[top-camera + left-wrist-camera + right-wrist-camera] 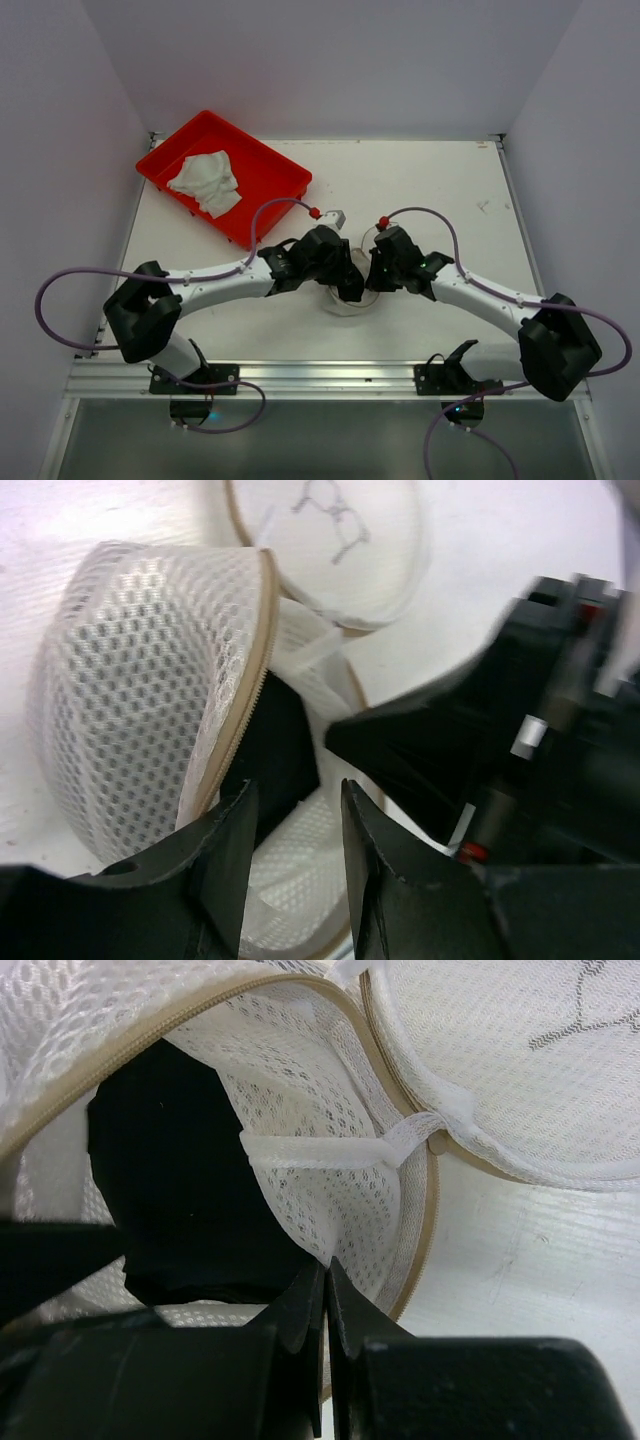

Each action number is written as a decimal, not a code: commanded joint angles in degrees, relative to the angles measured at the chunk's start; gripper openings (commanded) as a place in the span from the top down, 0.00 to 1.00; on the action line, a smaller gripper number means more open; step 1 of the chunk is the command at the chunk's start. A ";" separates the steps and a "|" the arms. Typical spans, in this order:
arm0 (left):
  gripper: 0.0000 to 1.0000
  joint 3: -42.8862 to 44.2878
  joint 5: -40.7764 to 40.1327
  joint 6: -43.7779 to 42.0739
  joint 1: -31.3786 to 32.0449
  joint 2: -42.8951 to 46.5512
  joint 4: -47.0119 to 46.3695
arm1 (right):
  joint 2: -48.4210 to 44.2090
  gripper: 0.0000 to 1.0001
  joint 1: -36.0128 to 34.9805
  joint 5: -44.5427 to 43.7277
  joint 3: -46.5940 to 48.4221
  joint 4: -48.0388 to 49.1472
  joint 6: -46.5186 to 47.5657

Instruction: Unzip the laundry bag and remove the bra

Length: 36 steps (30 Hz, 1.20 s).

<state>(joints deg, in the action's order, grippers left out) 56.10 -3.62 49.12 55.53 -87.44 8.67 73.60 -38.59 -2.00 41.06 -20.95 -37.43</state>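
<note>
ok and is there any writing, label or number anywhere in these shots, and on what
No text can be read in any view.
The only mark is a dark line drawing on the round face of the laundry bag: a picture, not words.
The red tray and the cloth in it show no writing.

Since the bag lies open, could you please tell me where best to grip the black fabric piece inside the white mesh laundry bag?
Probably the exposed edge of the black fabric piece, coming through the unzipped mouth of the white mesh laundry bag; mesh covers its other sides.
</note>
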 commanded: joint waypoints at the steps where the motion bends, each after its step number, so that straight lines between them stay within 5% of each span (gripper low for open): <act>1: 0.57 2.43 -6.13 0.98 -0.07 -3.86 1.87 | -2.67 1.00 0.18 -0.02 -1.42 1.35 -0.98; 6: 0.52 4.37 -8.25 0.19 -0.07 -9.14 3.02 | -4.96 1.00 0.09 -0.02 -3.26 1.70 -1.59; 14: 0.21 10.79 -12.11 -0.26 -0.07 -16.44 6.45 | -4.44 1.00 0.09 1.74 -3.97 4.33 -2.73; 21: 0.20 12.11 -15.63 0.71 -0.07 -23.55 10.32 | -3.20 1.00 -0.35 4.72 -4.41 7.06 -3.70; 24: 0.25 11.76 -16.59 1.15 0.02 -26.28 10.58 | -2.85 1.00 -0.52 5.86 -4.76 8.38 -4.32; 27: 0.42 12.19 -17.47 1.41 0.11 -28.39 11.37 | -2.15 1.00 -0.79 6.39 -4.67 8.73 -4.67; 29: 0.65 12.11 -17.91 1.41 0.11 -28.66 11.46 | -2.06 1.00 -0.87 6.40 -4.93 8.91 -4.76; 30: 0.84 12.11 -18.00 1.41 0.11 -28.23 11.46 | -2.06 1.00 -0.87 6.13 -4.85 8.65 -4.76; 32: 1.00 11.93 -17.57 0.89 0.11 -27.18 11.55 | -2.06 1.00 -0.87 5.17 -4.94 8.30 -4.67; 36: 1.00 9.48 -15.03 -0.52 0.11 -20.69 9.71 | -1.54 1.00 -0.44 2.62 -4.59 6.89 -3.97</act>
<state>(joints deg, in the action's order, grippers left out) 69.36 -18.79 49.74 55.94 -110.00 13.91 71.64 -39.07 2.02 36.34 -14.00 -41.32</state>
